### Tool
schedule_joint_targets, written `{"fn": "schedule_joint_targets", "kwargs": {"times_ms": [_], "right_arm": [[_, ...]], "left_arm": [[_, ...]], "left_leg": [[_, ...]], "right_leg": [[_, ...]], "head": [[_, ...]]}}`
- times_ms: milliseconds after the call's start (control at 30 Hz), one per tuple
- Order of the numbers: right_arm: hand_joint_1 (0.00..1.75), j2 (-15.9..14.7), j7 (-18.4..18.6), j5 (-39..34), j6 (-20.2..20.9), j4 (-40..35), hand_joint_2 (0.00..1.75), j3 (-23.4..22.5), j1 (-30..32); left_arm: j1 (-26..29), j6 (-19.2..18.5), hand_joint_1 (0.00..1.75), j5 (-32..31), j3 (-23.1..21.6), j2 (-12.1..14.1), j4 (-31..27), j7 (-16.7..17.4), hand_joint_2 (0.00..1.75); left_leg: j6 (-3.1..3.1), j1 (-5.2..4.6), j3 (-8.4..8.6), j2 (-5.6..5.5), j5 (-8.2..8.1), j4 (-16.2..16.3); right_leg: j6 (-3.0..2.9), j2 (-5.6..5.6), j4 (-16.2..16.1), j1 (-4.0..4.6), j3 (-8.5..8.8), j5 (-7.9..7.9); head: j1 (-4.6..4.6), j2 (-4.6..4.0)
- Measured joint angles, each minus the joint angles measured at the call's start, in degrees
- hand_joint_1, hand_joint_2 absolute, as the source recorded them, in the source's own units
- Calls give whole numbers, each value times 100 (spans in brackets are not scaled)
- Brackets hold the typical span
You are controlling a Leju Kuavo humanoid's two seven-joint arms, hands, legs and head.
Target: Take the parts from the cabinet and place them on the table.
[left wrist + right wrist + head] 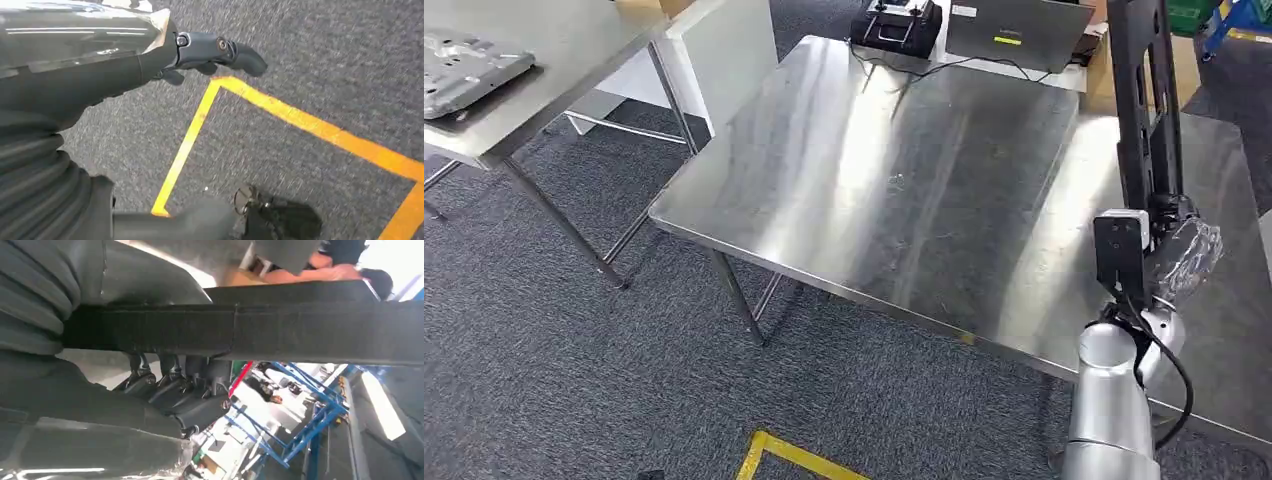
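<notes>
Upright above the steel table's (894, 190) right side, the long black part (1146, 110) is gripped by the right hand (1169, 245), fingers (172, 390) curled round it, while the left hand (200, 52), holding nothing with fingers apart, hangs over grey carpet (325, 65) beside yellow floor tape (300, 120).

The steel table (904, 190) carries a black case (896, 24) and laptop (1014, 30) at its far edge.
</notes>
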Motion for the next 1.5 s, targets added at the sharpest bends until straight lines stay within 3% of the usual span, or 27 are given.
{"fn": "schedule_joint_targets", "kwargs": {"times_ms": [33,100,133,200,233,267,300,333,400,433,467,500,600,667,700,767,800,833,900,933,967,1033,1133,1167,1333,1367,1500], "right_arm": [[175,-18,38,64,7,81,175,-18,-5],[175,-42,77,103,13,145,175,-51,-34],[175,-57,75,123,15,188,175,-53,-83],[175,-109,121,217,15,278,175,-55,-142],[175,-127,178,285,18,341,175,-64,-141],[175,-144,226,355,18,427,175,-90,-138],[175,-153,247,411,22,492,175,-107,-137],[175,-164,252,442,24,533,175,-125,-137],[175,-199,269,543,50,610,175,-156,-137],[175,-225,293,628,77,697,175,-160,-141],[175,-251,343,723,122,752,175,-173,-148],[175,-254,389,770,142,780,175,-186,-135],[175,-260,506,978,168,857,175,-210,-151],[175,-291,812,1422,259,1018,175,-214,-249],[175,-313,947,1623,357,1192,175,-217,-327],[175,-398,1289,2003,404,1621,175,-228,-451],[175,-441,1467,2190,404,1920,175,-243,-537],[175,-474,1509,2307,402,2152,175,-260,-616],[175,-522,1557,2374,398,2455,175,-271,-719],[175,-544,1572,2381,398,2562,175,-282,-766],[175,-566,1578,2392,398,2652,175,-287,-822],[175,-605,1750,2556,439,2917,175,-293,-980],[175,-662,2220,3074,583,3485,175,-289,-1284],[0,-662,2333,3221,614,3658,0,-276,-1383],[0,-593,2566,3495,706,4298,0,-101,-1820],[0,-564,2597,3506,717,4370,0,-66,-1879],[0,-433,2608,3508,726,4575,0,65,-1996]], "left_arm": [[2,0,0,-4,2,5,2,2,175],[1,-2,0,-7,4,-17,0,9,175],[-8,0,0,-9,4,-15,0,9,175],[-26,-11,0,-13,4,-13,0,9,175],[-22,-15,0,-15,4,-15,0,9,175],[-7,-24,0,-15,4,-17,0,9,175],[4,-39,0,-15,4,-20,2,9,175],[7,-55,0,-20,4,-20,2,4,175],[1,-66,0,-57,4,-20,0,-9,175],[-2,-63,0,-65,7,-15,2,-9,175],[0,-59,0,-74,7,-15,2,-9,175],[-1,-57,0,-79,6,-15,2,-7,175],[-3,-50,0,-107,7,7,2,-11,175],[-11,-35,0,-140,7,-6,2,-41,175],[-11,-28,0,-168,9,-4,2,-57,175],[0,7,0,-238,11,-4,2,-142,175],[0,15,0,-240,17,2,2,-201,175],[-3,15,0,-243,37,7,2,-232,175],[-8,17,0,-247,48,24,2,-260,175],[-12,17,0,-247,48,26,2,-267,175],[-20,17,0,-247,50,29,2,-280,175],[4,15,0,-232,70,26,2,-347,175],[-28,-138,0,-30,206,15,2,-444,175],[-27,-215,0,15,268,24,2,-490,175],[-25,-367,0,264,533,33,2,-575,175],[-26,-365,0,295,584,29,2,-588,0],[-26,-369,0,229,706,35,2,-394,0]], "left_leg": [[32,-6,47,6,1,-81],[69,18,309,11,12,-212],[99,29,360,13,-8,-235],[113,30,397,4,-70,-236],[111,30,431,-3,-120,-235],[97,30,478,-10,-168,-232],[81,31,532,-18,-211,-230],[60,35,590,-24,-253,-221],[1,44,699,-33,-366,-188],[-34,13,725,-39,-420,-128],[-76,7,686,-50,-466,-132],[-117,11,691,-38,-497,-129],[-181,40,660,-23,-581,-7],[-265,75,366,6,-841,616],[-306,107,62,11,-1049,1138],[-349,144,-356,13,-1178,1685],[-359,163,-400,16,-1054,1599],[-362,176,-310,27,-812,1275],[-347,201,108,40,-227,284],[-335,208,232,34,-175,-10],[-299,168,212,30,-336,-39],[-238,128,269,28,-232,-26],[-256,93,265,24,-157,-65],[-245,81,267,19,-161,-65],[-178,58,266,6,-166,-65],[-176,57,267,5,-166,-65],[-153,49,266,3,-168,-64]], "right_leg": [[81,-2,121,40,64,99],[89,-48,223,23,54,0],[81,-66,503,26,-97,-25],[49,-68,1319,14,-659,-237],[63,-69,1606,13,-912,-401],[126,-71,1692,-4,-1078,-451],[156,-76,1547,-17,-1112,-390],[230,-83,1224,-40,-1059,-198],[418,-121,241,-87,-806,515],[409,-170,13,-73,-818,715],[210,-173,30,-36,-739,607],[133,-154,34,-8,-733,685],[54,-144,5,-97,-655,673],[-21,-144,3,-98,-604,623],[-40,-140,4,-91,-590,608],[-65,-136,5,-86,-569,586],[-70,-133,5,-88,-555,573],[-56,-126,6,-95,-532,557],[3,-124,6,-109,-467,516],[24,-127,5,-99,-454,503],[52,-128,10,-69,-477,497],[123,-126,-7,-60,-502,480],[76,-133,-23,-49,-479,495],[82,-137,-45,-58,-470,499],[108,-143,-110,-77,-435,516],[113,-144,-118,-79,-432,519],[135,-146,-127,-81,-429,530]], "head": [[-6,0],[-2,0],[-4,0],[-13,0],[-4,0],[-9,0],[-6,0],[-8,0],[0,0],[31,0],[39,0],[2,0],[5,0],[-33,0],[-22,0],[-24,0],[-26,0],[-28,0],[-28,0],[-20,0],[-15,0],[-22,0],[-15,0],[-15,0],[-13,0],[-11,0],[-15,0]]}}
